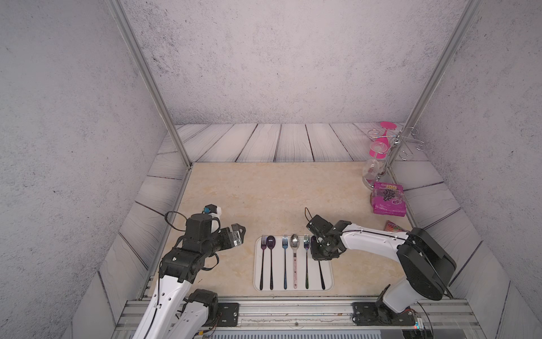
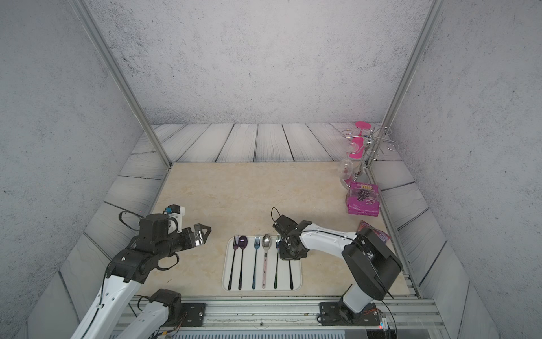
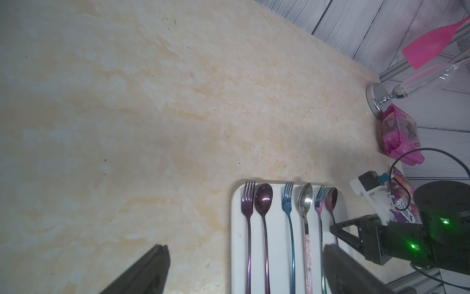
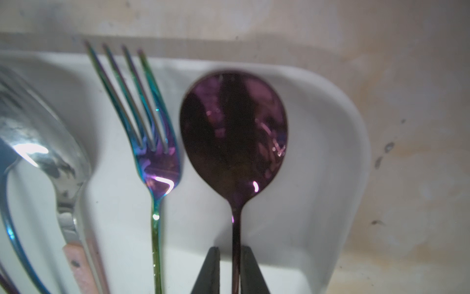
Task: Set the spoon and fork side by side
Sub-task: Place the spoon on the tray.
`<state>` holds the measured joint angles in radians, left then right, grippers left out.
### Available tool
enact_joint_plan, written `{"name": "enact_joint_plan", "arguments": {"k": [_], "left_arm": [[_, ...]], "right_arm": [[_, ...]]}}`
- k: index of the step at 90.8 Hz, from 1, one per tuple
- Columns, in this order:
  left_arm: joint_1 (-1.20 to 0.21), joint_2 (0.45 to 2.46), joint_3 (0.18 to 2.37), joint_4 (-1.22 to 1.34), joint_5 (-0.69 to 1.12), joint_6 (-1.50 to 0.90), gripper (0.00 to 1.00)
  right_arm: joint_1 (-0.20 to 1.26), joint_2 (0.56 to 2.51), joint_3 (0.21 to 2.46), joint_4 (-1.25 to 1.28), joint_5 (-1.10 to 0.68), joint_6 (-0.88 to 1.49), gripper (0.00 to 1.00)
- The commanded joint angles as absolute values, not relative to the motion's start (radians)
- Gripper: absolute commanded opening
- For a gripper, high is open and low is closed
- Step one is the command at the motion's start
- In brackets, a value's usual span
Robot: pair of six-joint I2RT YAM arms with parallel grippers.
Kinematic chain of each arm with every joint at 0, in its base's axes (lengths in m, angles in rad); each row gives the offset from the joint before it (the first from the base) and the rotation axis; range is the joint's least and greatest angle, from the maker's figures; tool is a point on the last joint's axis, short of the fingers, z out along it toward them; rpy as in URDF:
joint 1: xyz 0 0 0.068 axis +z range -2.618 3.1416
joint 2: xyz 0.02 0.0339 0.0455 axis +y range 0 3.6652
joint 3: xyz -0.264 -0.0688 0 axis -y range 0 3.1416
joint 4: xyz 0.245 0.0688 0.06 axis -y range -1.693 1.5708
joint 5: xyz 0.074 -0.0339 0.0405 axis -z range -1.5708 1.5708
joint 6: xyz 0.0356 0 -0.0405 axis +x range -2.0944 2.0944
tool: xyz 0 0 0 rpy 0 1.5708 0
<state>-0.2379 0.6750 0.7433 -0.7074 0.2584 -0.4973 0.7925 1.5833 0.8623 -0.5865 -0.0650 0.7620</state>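
A white tray (image 1: 330, 283) near the table's front edge holds three fork-and-spoon pairs laid parallel. At its right end lie a rainbow-tinted fork (image 4: 152, 142) and a dark purple spoon (image 4: 234, 132), side by side and close together. My right gripper (image 4: 230, 269) is lowered over that spoon's handle (image 1: 321, 276), a finger on each side. One finger touches the handle and a thin gap shows at the other, so the jaws are nearly closed. My left gripper (image 3: 244, 254) hovers wide open and empty left of the tray (image 3: 235, 229).
The tray also carries a purple fork (image 1: 263, 243), a purple spoon (image 1: 271, 243), a blue fork (image 1: 284, 243) and a silver spoon with a pink handle (image 1: 294, 243). At the back right stand a pink box (image 1: 389, 198), a wire glass rack (image 1: 393, 146) and a snack packet (image 1: 394, 226).
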Motion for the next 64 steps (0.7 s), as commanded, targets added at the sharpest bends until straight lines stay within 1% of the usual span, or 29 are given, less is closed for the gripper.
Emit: {"name": "enact_joint_plan", "arguments": {"k": [1, 23, 28, 36, 41, 49, 64], "left_arm": [[-0.242, 0.676, 0.744, -0.706, 0.266, -0.491, 1.0], [-0.242, 0.673, 0.744, -0.706, 0.266, -0.491, 0.99], [-0.242, 0.673, 0.744, -0.706, 0.266, -0.491, 1.0], [-0.242, 0.673, 0.744, -0.706, 0.265, -0.491, 0.99], [-0.242, 0.675, 0.745, -0.705, 0.266, -0.491, 1.0], [-0.242, 0.677, 0.742, -0.703, 0.267, -0.492, 1.0], [-0.243, 0.677, 0.742, -0.702, 0.267, -0.492, 0.99]], "right_arm": [[0.795, 1.593, 0.841, -0.598, -0.077, 0.788, 0.18], [0.795, 1.585, 0.829, -0.596, -0.08, 0.844, 0.18], [0.807, 1.568, 0.841, -0.629, -0.051, 0.847, 0.21], [0.83, 1.53, 0.867, -0.694, 0.009, 0.851, 0.31], [0.85, 1.504, 0.881, -0.734, 0.044, 0.855, 0.35], [0.879, 1.477, 0.9, -0.772, 0.072, 0.86, 0.36], [0.941, 1.495, 0.929, -0.763, 0.045, 0.872, 0.36]]}}
